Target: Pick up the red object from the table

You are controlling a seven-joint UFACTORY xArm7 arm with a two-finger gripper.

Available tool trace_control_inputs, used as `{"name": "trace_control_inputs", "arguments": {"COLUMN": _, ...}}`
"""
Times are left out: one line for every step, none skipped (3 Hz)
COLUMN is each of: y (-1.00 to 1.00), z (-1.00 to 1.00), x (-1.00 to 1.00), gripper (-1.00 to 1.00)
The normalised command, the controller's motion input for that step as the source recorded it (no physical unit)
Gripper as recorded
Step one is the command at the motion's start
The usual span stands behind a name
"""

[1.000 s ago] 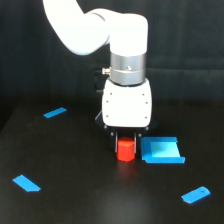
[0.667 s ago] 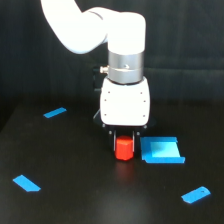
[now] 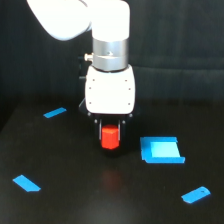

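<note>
Against a dark curtain, the black surface (image 3: 60,200) lies below the hand (image 3: 110,140), closed on the red object (image 3: 110,138), held directly between its fingers, apparently just lifted clear.

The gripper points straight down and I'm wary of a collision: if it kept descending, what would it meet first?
Likely the bare table directly below the gripper, which holds the red object; depth is uncertain.
</note>
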Motion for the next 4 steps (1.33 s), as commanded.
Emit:
{"name": "trace_control_inputs", "arguments": {"y": -0.12, "z": 0.9, "x": -0.27, "gripper": -1.0}}
{"name": "trace_control_inputs", "arguments": {"y": -0.17, "z": 0.94, "x": -0.22, "gripper": -0.96}}
{"name": "trace_control_inputs", "arguments": {"y": -0.09, "z": 1.0, "x": 0.04, "gripper": -1.0}}
{"name": "trace_control_inputs", "arguments": {"y": 0.0, "z": 0.9, "x": 0.12, "gripper": -1.0}}
